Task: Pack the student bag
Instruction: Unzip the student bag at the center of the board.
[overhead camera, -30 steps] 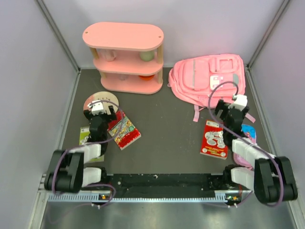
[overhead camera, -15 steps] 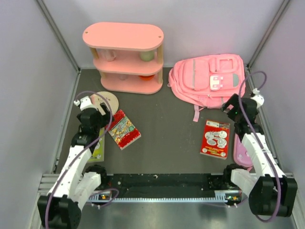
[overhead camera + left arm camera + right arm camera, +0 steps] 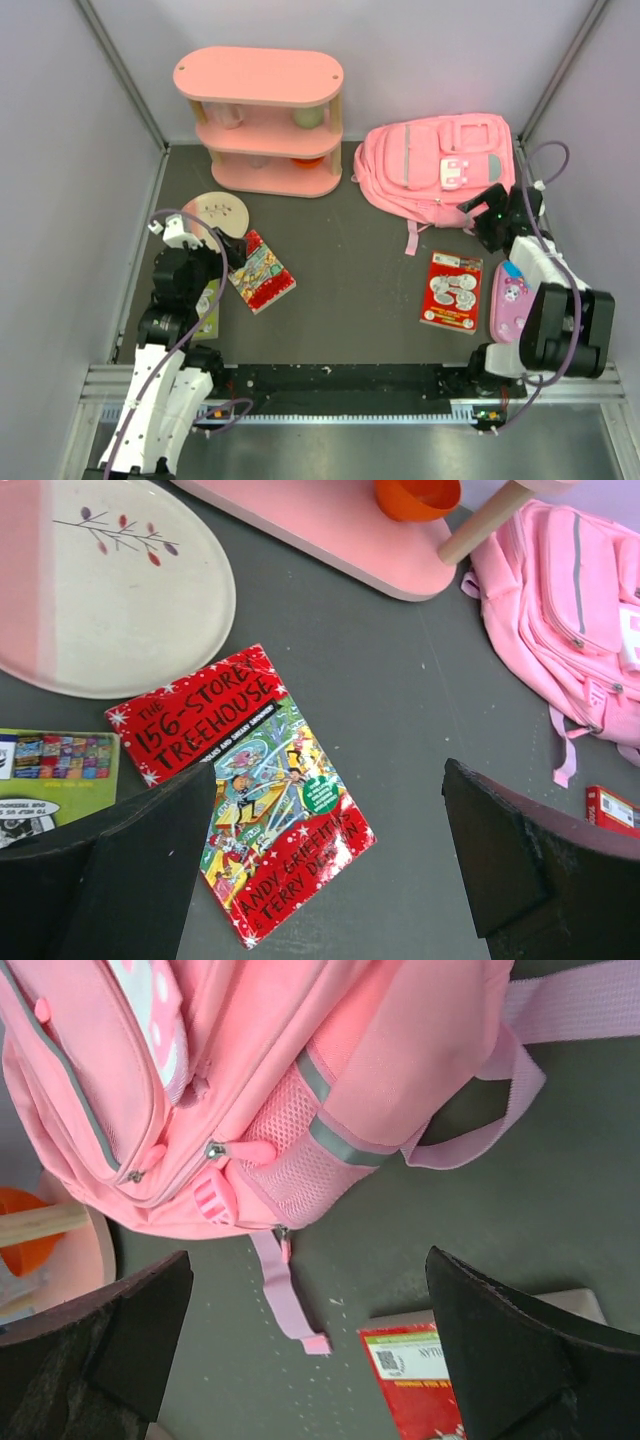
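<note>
The student bag (image 3: 437, 168), a soft pink backpack with grey zip strips, lies flat at the back right and also shows in the right wrist view (image 3: 250, 1070) and the left wrist view (image 3: 570, 600). My right gripper (image 3: 483, 218) hovers open at the bag's near right corner, over bare mat and a loose pink strap (image 3: 285, 1300), holding nothing (image 3: 308, 1280). My left gripper (image 3: 230, 250) stands open and empty (image 3: 330, 810) above a red "Treehouse" book (image 3: 245, 780).
A red book (image 3: 452, 291) and a flat pink pencil case (image 3: 510, 300) lie near the right arm. A green book (image 3: 208, 305) and a plate (image 3: 215, 212) lie at the left. The pink three-tier shelf (image 3: 262, 120) stands at the back, with an orange cup (image 3: 418, 495) on its bottom tier.
Both arms were already reaching out over the mat. The left wrist swung out towards the plate and the Treehouse book, the right one stayed by the bag's near right corner. Both grippers stayed open.
</note>
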You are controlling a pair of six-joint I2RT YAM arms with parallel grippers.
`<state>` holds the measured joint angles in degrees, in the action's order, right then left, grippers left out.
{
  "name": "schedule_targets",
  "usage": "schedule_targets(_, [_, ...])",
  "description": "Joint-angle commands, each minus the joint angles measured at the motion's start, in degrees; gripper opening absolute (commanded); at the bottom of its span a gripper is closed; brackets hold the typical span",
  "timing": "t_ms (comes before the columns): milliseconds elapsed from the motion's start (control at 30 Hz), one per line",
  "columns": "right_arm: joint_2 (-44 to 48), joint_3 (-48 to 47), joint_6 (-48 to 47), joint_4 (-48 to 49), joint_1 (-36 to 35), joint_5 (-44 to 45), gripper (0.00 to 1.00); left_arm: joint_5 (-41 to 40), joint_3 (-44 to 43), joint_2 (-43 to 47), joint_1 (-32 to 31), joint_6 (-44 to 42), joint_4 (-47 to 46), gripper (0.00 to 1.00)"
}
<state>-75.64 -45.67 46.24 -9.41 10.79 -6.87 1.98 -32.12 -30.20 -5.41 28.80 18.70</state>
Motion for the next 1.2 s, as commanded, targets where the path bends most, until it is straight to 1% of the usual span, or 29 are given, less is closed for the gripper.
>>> schedule_targets(0, [-8.9,-2.9,10.2,7.6,0.1,-5.0,0.99,4.5,0.7,2.0,0.0,-0.1,-1.2,0.99])
schedule_targets(33, [-10.0,-4.7,10.2,7.7,-0.8,-3.5,0.99,4.9,0.6,2.2,0.0,-0.2,-0.9,0.99])
schedule_targets(67, [-11.0,-5.7,10.4,5.7,-2.2,-1.8,0.99,5.1,0.5,2.6,0.0,-0.1,-0.9,0.99])
schedule_targets(100, [-12.6,-6.5,10.4,5.5,-2.8,1.3,0.99,6.2,0.3,2.7,0.0,-0.1,-0.2,0.99])
schedule_targets(167, [-14.7,-7.6,11.2,7.4,-3.6,3.6,0.99,7.2,0.0,3.7,0.0,-0.1,0.0,0.99])
schedule_targets(233, [-18.3,-7.6,12.4,9.0,-3.5,3.8,0.99,8.0,0.5,4.7,0.0,0.6,0.2,0.99])
schedule_targets(267, [-19.4,-7.9,12.5,11.7,-3.5,3.8,0.98,7.9,0.6,5.6,0.0,1.0,0.2,0.99])
schedule_targets(367, [-23.6,-9.2,12.3,11.9,-3.5,4.7,0.92,8.4,0.7,6.5,0.0,1.7,0.5,0.99])
schedule_targets(467, [-24.9,-9.1,11.2,12.7,-3.4,5.6,0.72,9.9,0.5,6.4,-0.1,1.6,0.4,0.99])
schedule_targets(500, [-24.4,-7.2,11.0,15.3,-3.4,6.4,0.55,10.1,0.4,6.3,0.0,1.4,0.3,0.99])
schedule_targets(533, [-23.6,-5.6,10.9,18.1,-3.4,6.3,0.43,10.0,0.1,6.0,-0.1,1.3,0.4,0.99])
schedule_targets(567, [-21.6,-3.9,10.9,20.5,-3.4,6.3,0.18,9.7,0.1,5.3,0.0,1.1,0.3,0.99])
schedule_targets(600, [-20.4,-1.7,10.7,22.4,-3.4,5.6,0.11,10.0,0.0,5.0,-0.2,0.5,0.3,0.99])
schedule_targets(633, [-19.6,-1.3,10.5,25.3,-3.4,4.3,0.0,10.1,-0.4,3.9,0.0,0.3,0.1,0.99])
schedule_targets(700, [-16.4,-2.3,9.0,25.1,-3.5,1.2,0.0,10.1,-0.7,3.0,-0.1,-0.1,0.1,0.99])
schedule_targets(833, [-9.1,-7.8,8.7,18.9,-3.7,-2.4,0.0,11.3,-1.4,1.2,-0.1,-1.4,-0.9,0.99])
schedule_targets(867, [-7.5,-9.1,8.5,14.8,-3.7,-2.4,0.0,11.5,-1.6,0.8,-0.1,-1.6,-0.9,0.99])
schedule_targets(900, [-3.9,-11.5,8.6,12.5,-3.7,-2.3,0.0,12.7,-1.9,0.5,-0.1,-2.2,-1.7,0.99])
schedule_targets(933, [-2.3,-12.5,8.7,9.8,-3.7,-2.4,0.0,13.6,-2.3,-0.4,-0.1,-2.4,-2.2,0.99])
schedule_targets(967, [-0.7,-13.2,8.7,4.7,-3.9,-2.4,0.0,14.8,-2.6,-0.9,-0.2,-2.6,-2.8,0.99])
schedule_targets(1000, [3.2,-13.0,8.6,2.7,-4.1,-2.2,0.0,17.2,-3.2,-1.4,-0.4,-3.0,-3.8,0.98])
schedule_targets(1033, [5.1,-12.3,8.6,1.5,-4.5,-2.3,0.0,17.6,-3.7,-2.5,-0.9,-3.0,-4.4,0.98])
schedule_targets(1100, [9.9,-8.4,8.7,-2.0,-5.6,-0.9,0.0,16.9,-5.5,-3.6,-4.2,-2.5,-4.8,0.99])
schedule_targets(1133, [14.8,-7.0,8.7,-3.5,-5.7,-0.3,0.0,14.8,-6.1,-4.3,-5.8,-2.5,-5.2,0.99])
schedule_targets(1167, [17.3,-5.5,8.9,-5.3,-5.9,0.9,0.0,13.2,-6.7,-4.6,-10.3,-2.5,-5.1,0.99])
